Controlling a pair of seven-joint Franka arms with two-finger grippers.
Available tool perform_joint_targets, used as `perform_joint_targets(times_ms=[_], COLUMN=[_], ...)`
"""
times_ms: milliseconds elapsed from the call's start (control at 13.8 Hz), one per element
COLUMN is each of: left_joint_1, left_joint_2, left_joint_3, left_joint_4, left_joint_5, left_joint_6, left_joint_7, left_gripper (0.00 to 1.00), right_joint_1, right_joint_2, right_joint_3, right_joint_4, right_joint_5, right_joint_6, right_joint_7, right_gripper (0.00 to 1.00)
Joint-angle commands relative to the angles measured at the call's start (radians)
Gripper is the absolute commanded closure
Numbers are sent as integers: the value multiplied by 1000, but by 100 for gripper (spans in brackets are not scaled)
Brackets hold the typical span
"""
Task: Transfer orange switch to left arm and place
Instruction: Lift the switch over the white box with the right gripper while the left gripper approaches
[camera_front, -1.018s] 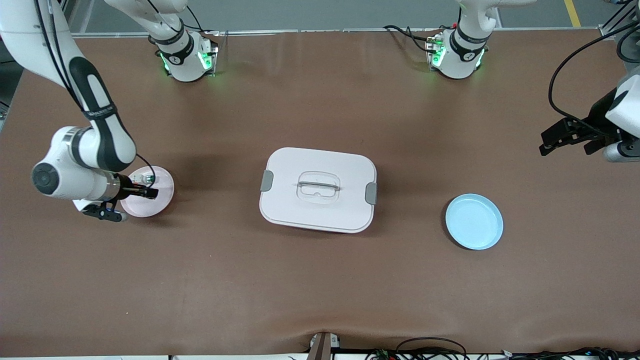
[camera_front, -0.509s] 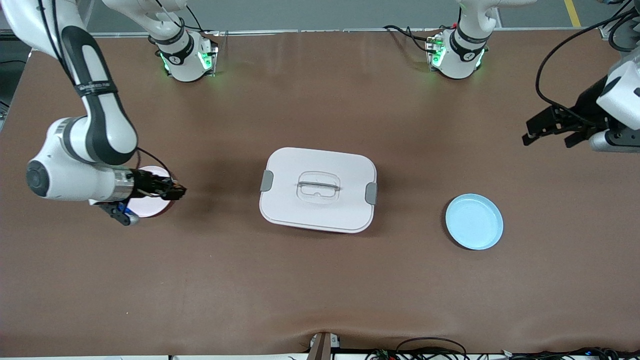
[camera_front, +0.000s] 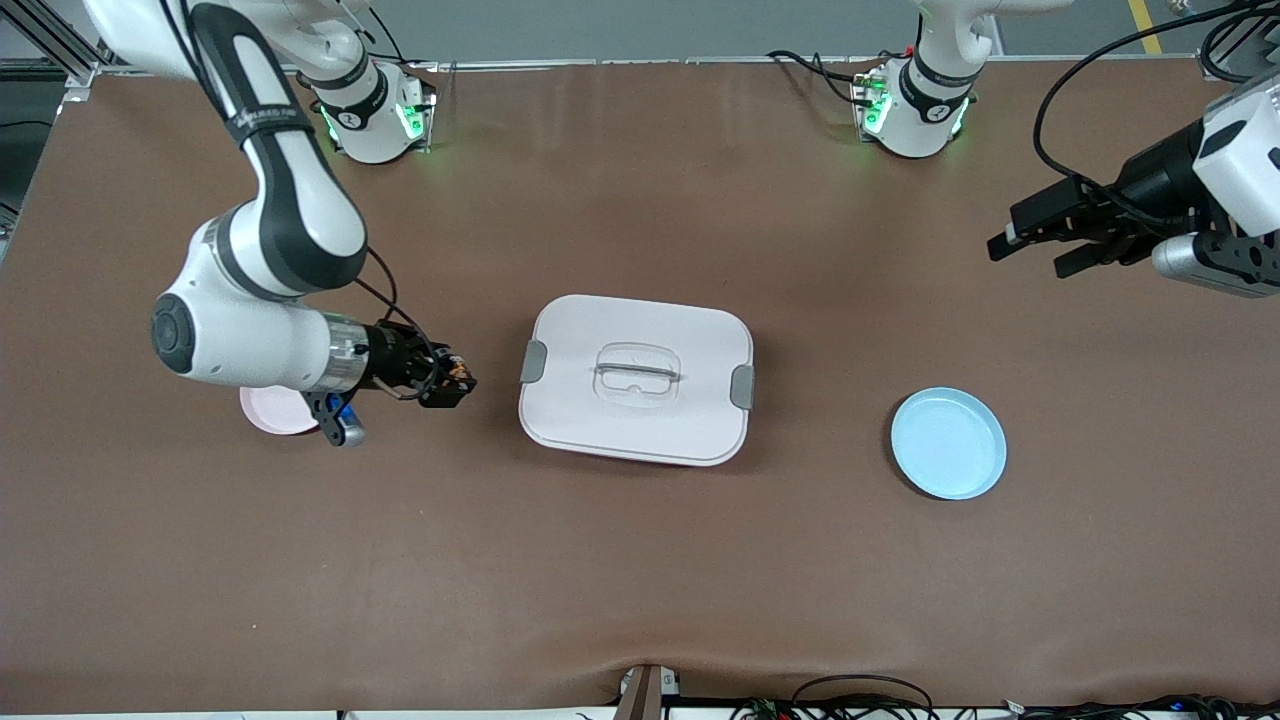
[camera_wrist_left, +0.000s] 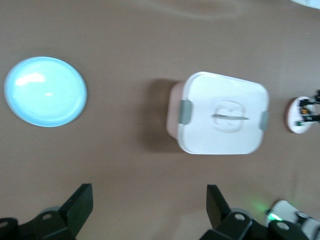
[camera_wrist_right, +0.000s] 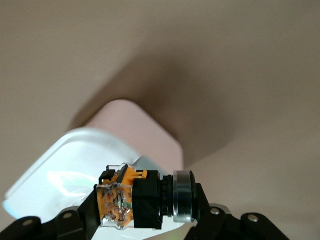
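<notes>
The orange switch (camera_front: 455, 378), a small black block with an orange part, is gripped in my right gripper (camera_front: 447, 382), which is shut on it. It hangs over the table just beside the box (camera_front: 636, 379), at the end toward the right arm. The right wrist view shows the orange switch (camera_wrist_right: 132, 197) between the right gripper's (camera_wrist_right: 145, 206) fingers, with the white box (camera_wrist_right: 90, 155) below. My left gripper (camera_front: 1025, 255) is open and holds nothing, over bare table at the left arm's end. Its wrist view shows the left gripper's (camera_wrist_left: 149, 197) wide-apart fingers and the box (camera_wrist_left: 220, 114).
A pink plate (camera_front: 268, 410) lies partly under the right arm; the left wrist view shows the pink plate (camera_wrist_left: 300, 108) carrying a small white-and-green part. A blue plate (camera_front: 948, 443) lies between the box and the left arm's end, nearer the front camera.
The right gripper has lifted off the pink plate with the switch and travelled toward the box. The left gripper has moved in toward the table's middle, still open.
</notes>
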Motion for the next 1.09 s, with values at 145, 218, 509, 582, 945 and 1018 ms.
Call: perform_joint_targets(times_ms=[145, 218, 509, 582, 945, 1018], left_joint_1=[-6, -6, -13, -13, -16, -19], left_joint_2=[31, 45, 91, 100, 197, 215], left_joint_3=[-37, -50, -123, -141, -234, -253], left_joint_4=[3, 3, 3, 3, 2, 2], left_joint_5=[-111, -143, -169, -174, -235, -238], left_joint_6=[7, 25, 126, 157, 350, 399], left_joint_7=[23, 24, 24, 24, 33, 58], left_gripper=[0, 0, 0, 0, 0, 0], right_joint_1=[73, 90, 148, 170, 217, 228], right_joint_2=[33, 37, 63, 68, 96, 96], right_joint_3=[-9, -9, -9, -9, -9, -9], right_joint_4=[62, 62, 78, 85, 116, 124], right_joint_5=[159, 181, 299, 325, 450, 490], right_joint_6=[95, 123, 221, 233, 267, 269], right_joint_7=[211, 256, 342, 368, 466, 466], right_gripper=[100, 100, 100, 100, 100, 100])
